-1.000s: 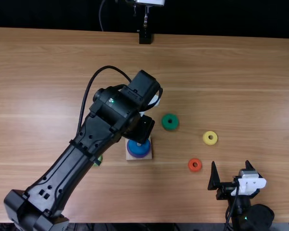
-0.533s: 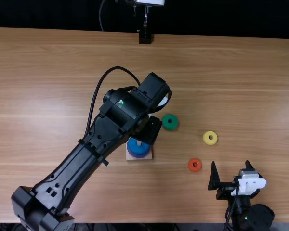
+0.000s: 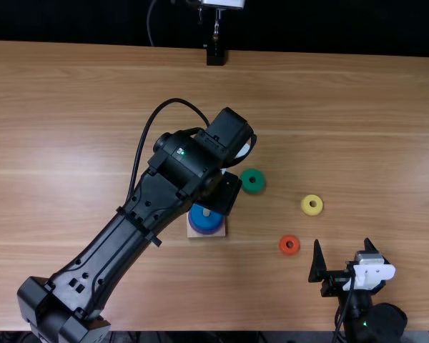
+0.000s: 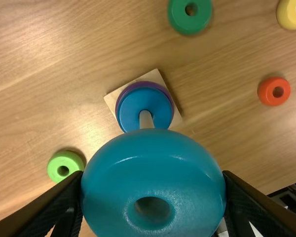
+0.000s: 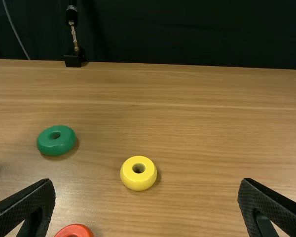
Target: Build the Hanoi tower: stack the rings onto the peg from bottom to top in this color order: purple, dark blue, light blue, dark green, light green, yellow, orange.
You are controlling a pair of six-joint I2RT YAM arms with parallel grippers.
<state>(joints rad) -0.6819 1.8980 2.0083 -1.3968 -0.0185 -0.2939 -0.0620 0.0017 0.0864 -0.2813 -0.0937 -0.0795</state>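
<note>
My left gripper (image 3: 220, 193) hangs beside and partly over the peg base (image 3: 200, 234) in the top view. In the left wrist view, my left gripper (image 4: 153, 180) is shut on the light blue ring (image 4: 153, 148). Around the peg (image 4: 146, 118) lie the purple ring (image 4: 120, 101) and, above it, the dark blue ring (image 4: 130, 104). Loose on the table are the dark green ring (image 3: 252, 181), yellow ring (image 3: 312, 205), orange ring (image 3: 289, 245) and light green ring (image 4: 65, 166). My right gripper (image 3: 343, 246) stands open with nothing held; its own view shows the same gripper (image 5: 147, 197).
A black stand (image 3: 215, 56) is at the table's far edge. The left arm (image 3: 121, 243) crosses the table's left half diagonally. The wooden table (image 3: 357, 136) extends widely behind the loose rings.
My left arm has shifted a little to the right, then nearly stopped, exposing more of the dark blue ring. The light green ring has gone behind the arm in the top view. The right arm is unmoved.
</note>
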